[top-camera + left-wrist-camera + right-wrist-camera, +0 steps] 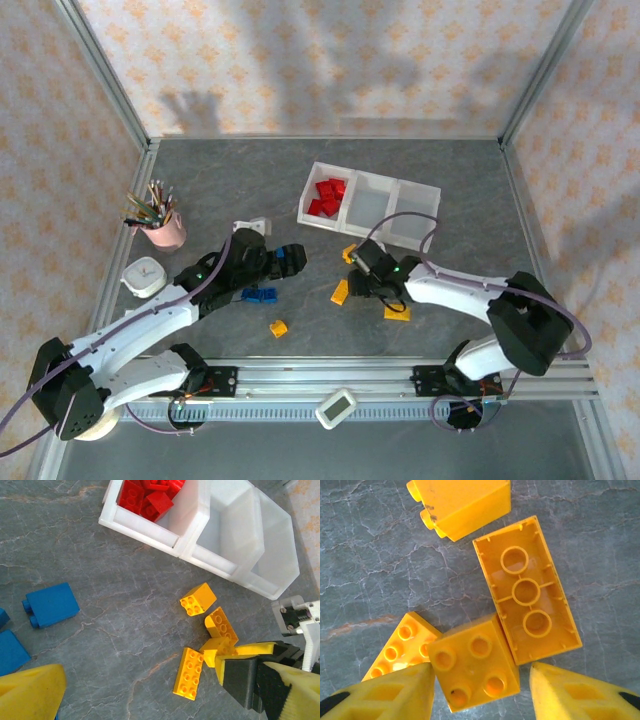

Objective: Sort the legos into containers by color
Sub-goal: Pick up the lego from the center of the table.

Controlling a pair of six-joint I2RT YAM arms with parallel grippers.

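Observation:
The white tray of containers (pixel 372 207) holds red legos (pixel 327 196) in its left compartment; the other two look empty. Yellow legos lie in front of it. My right gripper (pixel 481 672) is down over them, jaws either side of a square yellow brick (pixel 472 667). One fingertip (pixel 415 685) touches it and a small gap shows at the other. An upturned long brick (pixel 527 590) lies against it. My left gripper (pixel 285 262) hovers open and holds nothing, beside blue legos (pixel 260 294).
A pink cup of pencils (pixel 165 232) and a small white box (pixel 143 275) stand at the left. One yellow brick (pixel 278 327) lies alone near the front rail. The cage walls close in the back and sides.

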